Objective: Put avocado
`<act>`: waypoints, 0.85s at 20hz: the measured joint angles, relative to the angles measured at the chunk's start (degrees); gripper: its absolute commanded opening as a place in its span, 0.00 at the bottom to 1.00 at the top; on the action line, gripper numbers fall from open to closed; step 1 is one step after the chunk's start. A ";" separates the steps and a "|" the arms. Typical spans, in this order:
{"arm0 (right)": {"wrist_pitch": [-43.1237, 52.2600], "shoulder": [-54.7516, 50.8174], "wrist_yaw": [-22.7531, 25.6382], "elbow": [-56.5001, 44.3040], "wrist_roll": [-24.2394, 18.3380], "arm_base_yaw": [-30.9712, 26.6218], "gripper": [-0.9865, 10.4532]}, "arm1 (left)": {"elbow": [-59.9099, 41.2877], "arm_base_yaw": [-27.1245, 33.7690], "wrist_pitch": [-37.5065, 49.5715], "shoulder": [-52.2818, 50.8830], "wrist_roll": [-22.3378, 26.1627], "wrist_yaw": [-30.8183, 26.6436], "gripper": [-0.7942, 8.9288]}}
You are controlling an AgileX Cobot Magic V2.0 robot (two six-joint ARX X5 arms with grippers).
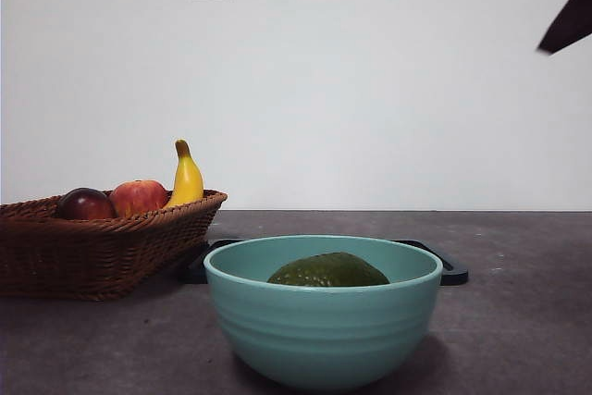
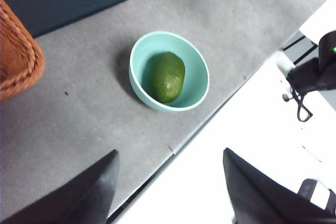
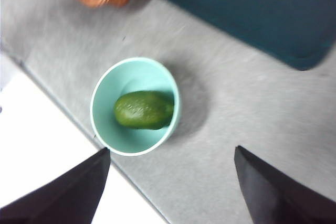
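Grey tabletop point(image 1: 518, 321): avocado point(image 1: 328, 271) sits in the teal bowl point(image 1: 324, 330), well below and clear of your 2 released, empty grippers, left gripper point(image 2: 170, 187) and right gripper point(image 3: 170, 187), so placement is still to come.

One avocado point(image 1: 328, 270), one bowl point(image 1: 323, 330), one basket point(image 1: 92, 252), one apple point(image 1: 139, 197), one banana point(image 1: 187, 178)

From the front, the pale turquoise ceramic bowl's point(image 1: 323, 321) wall hides all but the top of the dark olive-green bumpy avocado point(image 1: 329, 271), and most of the dark flat tray point(image 1: 452, 271) behind it. The brown woven wicker basket point(image 1: 97, 247) is cut off at the picture's edge. My right wrist picture is blurred. Only dark tips point(image 1: 555, 6) of one pincer show up high; it is the right one.
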 measured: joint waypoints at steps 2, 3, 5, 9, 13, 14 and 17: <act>0.96 3.04 1.42 0.00 -0.02 2.64 0.42 | 0.00 0.02 0.00 0.02 0.24 0.11 0.40; 1.73 4.44 2.58 0.00 -0.02 4.02 0.42 | 0.00 0.02 0.00 0.02 0.28 0.11 0.40; 3.48 7.10 4.70 0.00 -0.02 6.56 0.42 | 0.00 0.00 0.00 0.02 0.39 0.11 0.40; 8.37 13.16 7.67 0.00 -0.04 11.08 0.42 | 0.00 0.02 0.00 0.02 0.42 0.11 0.40; 11.85 19.17 11.21 0.04 -0.07 14.80 0.42 | 0.00 0.02 0.00 0.02 0.44 0.11 0.40; 12.35 20.68 12.24 0.02 -0.09 15.67 0.42 | 0.00 0.00 0.00 0.02 0.44 0.11 0.40; 14.27 24.33 14.88 0.04 -0.20 17.42 0.42 | 0.00 0.02 0.00 0.02 0.55 0.11 0.40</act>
